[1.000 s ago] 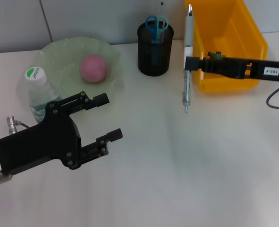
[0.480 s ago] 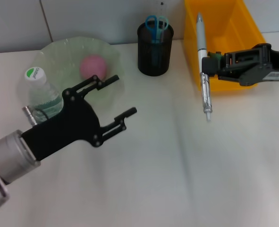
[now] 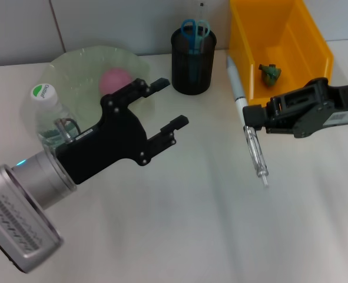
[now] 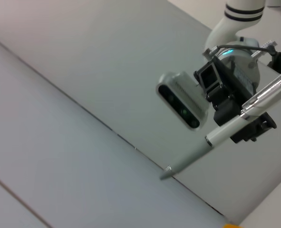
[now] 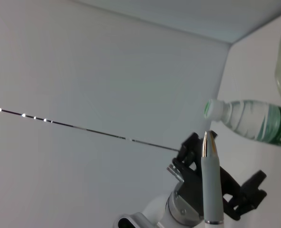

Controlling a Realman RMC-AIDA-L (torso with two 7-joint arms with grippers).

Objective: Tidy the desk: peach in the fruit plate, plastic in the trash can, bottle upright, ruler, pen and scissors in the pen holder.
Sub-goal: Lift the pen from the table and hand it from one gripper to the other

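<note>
Since the earlier frames the right gripper (image 3: 248, 117) has drawn back from over the trash can (image 3: 291, 71) toward the near side of the desk (image 3: 221, 224), and the pen (image 3: 246, 130) it pinches has tipped: grey end now points at the pen holder (image 3: 193, 62), clear tip angles down toward the desk. Left gripper (image 3: 162, 106) has advanced, fingers spread wide, nothing between them

Right gripper: fingers pressed onto the pen near its middle (grip sits where grey barrel meets clear section). Trash can just beyond it, a small green scrap (image 3: 271, 71) inside

Left gripper: hangs above the desk, pen holder just ahead of its fingertips, fruit plate (image 3: 79, 71) beside and partly behind it. Peach (image 3: 116, 78) lies in the plate, partly hidden by the upper finger. Bottle (image 3: 47, 112) stands upright beside the arm, at the plate's edge

Pen holder: blue-handled scissors (image 3: 195, 28) stand in it

Left wrist view: right gripper and pen seen against the wall
</note>
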